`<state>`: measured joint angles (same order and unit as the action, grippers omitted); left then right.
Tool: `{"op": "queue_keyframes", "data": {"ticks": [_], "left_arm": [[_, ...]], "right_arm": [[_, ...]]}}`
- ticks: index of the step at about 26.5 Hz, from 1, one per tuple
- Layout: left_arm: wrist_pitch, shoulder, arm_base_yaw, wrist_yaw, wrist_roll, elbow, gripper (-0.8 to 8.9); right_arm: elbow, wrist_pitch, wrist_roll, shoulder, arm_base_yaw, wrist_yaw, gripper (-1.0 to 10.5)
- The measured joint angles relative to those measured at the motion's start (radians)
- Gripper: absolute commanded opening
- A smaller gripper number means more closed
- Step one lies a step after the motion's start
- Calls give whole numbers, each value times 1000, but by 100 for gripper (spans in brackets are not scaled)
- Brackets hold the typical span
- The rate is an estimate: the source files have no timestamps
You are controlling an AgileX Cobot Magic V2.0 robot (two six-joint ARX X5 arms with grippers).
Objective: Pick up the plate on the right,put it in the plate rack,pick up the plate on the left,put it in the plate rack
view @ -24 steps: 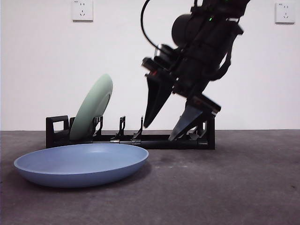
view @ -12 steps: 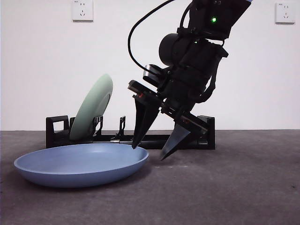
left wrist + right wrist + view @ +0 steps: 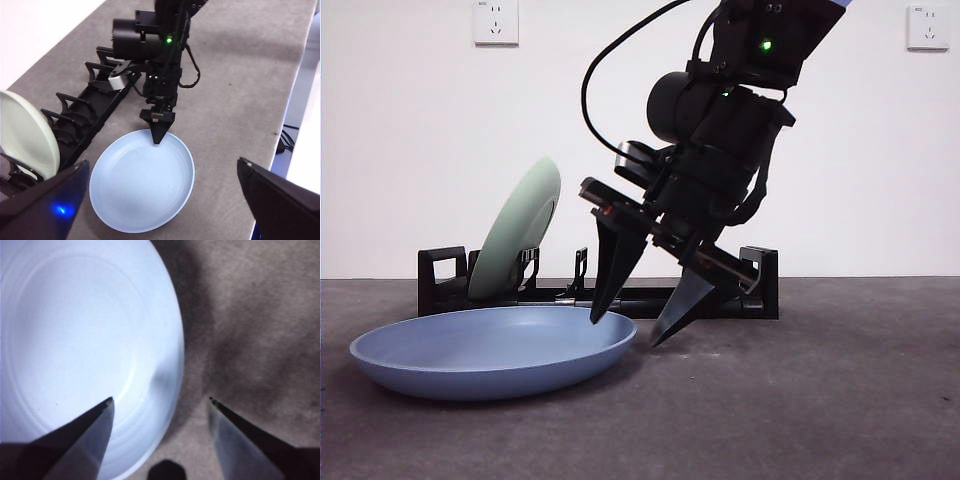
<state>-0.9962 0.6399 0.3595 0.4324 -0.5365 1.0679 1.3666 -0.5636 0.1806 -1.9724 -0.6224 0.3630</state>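
Observation:
A light blue plate [image 3: 490,352] lies flat on the grey table in front of the plate rack [image 3: 442,280]. A pale green plate [image 3: 520,228] stands tilted in the rack's left slots. My right gripper [image 3: 625,332] is low and open, straddling the blue plate's right rim, with one jaw over the plate's inside and the other outside over the table. The right wrist view shows the blue plate [image 3: 75,340] with its rim between the jaws of the right gripper [image 3: 160,399]. From high above, my left gripper [image 3: 162,162] hangs open over the blue plate [image 3: 140,187], the rack [image 3: 95,105] and the green plate [image 3: 25,132].
A white wall with two sockets [image 3: 496,22] stands behind the rack. In the left wrist view the table's edge [image 3: 295,100] runs close past the blue plate. Bare grey tabletop [image 3: 820,380] lies to the right of the plate.
My right gripper has come down and to the left, from in front of the rack's right end to the blue plate's right rim. Its jaws stay open. Both plates are unmoved.

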Motion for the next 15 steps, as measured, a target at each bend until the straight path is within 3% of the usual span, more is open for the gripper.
{"op": "queue_keyframes", "data": {"ticks": [2,8,15], "left_arm": [[-3,3,16,-24,-5,0,503],[-6,27,72,-94,-17,0,503],[-8,66,142,-151,-31,0,503]], "right_arm": [[0,8,9,-3,-5,0,207],[0,19,27,-3,-9,0,174],[0,18,46,-3,-9,-8,-13]]}}
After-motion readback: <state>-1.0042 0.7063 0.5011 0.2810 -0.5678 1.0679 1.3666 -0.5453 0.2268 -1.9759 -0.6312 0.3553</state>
